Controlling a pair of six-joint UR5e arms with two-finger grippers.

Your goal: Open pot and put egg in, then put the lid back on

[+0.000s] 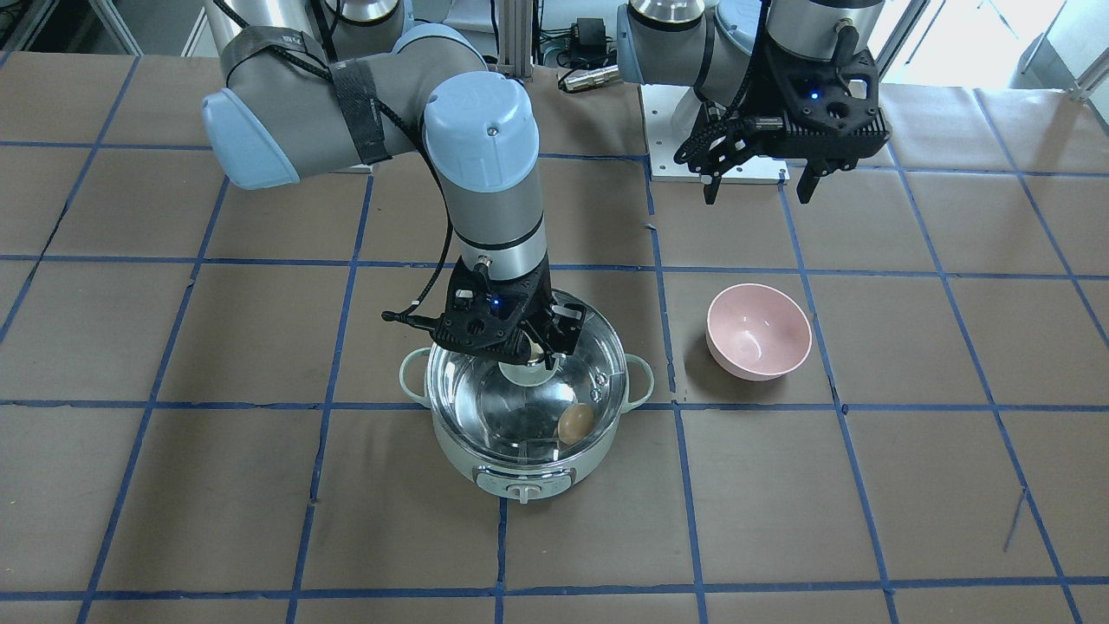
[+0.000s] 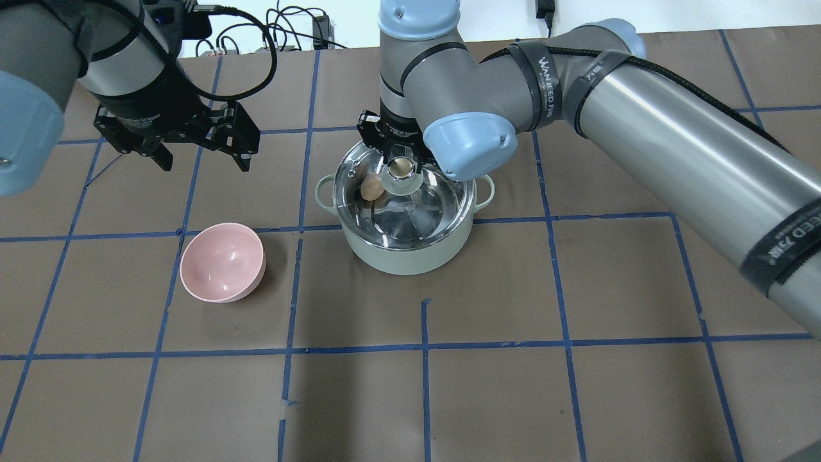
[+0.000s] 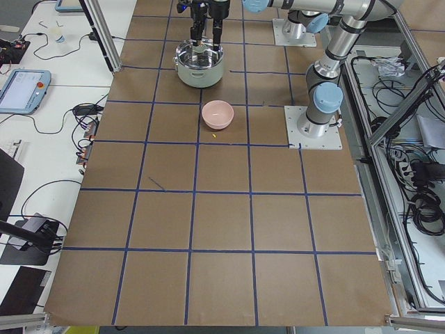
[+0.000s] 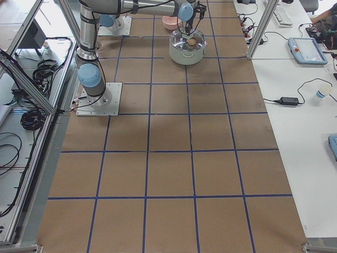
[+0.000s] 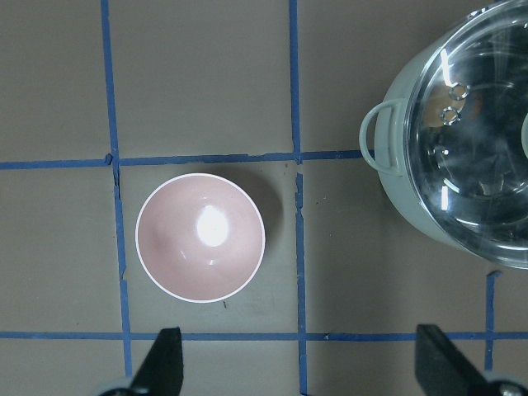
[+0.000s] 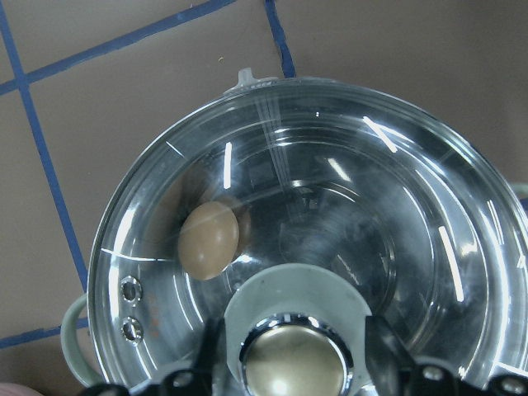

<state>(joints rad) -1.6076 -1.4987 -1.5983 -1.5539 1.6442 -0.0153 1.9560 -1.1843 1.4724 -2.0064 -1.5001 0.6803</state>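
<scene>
Brown oval egg [image 6: 209, 240] lies inside the round mint-green pot [image 2: 404, 256], under the clear glass lid [image 6: 371, 190], which looks seated. Right gripper [image 2: 399, 163] straddles the beige ball knob [image 6: 295, 363]; I cannot tell if it pinches. Glass is likely heavy, slippery and fragile, so I'd hold the knob only. Left gripper [image 2: 204, 157] is spread wide and empty, well aside of the pot.
</scene>
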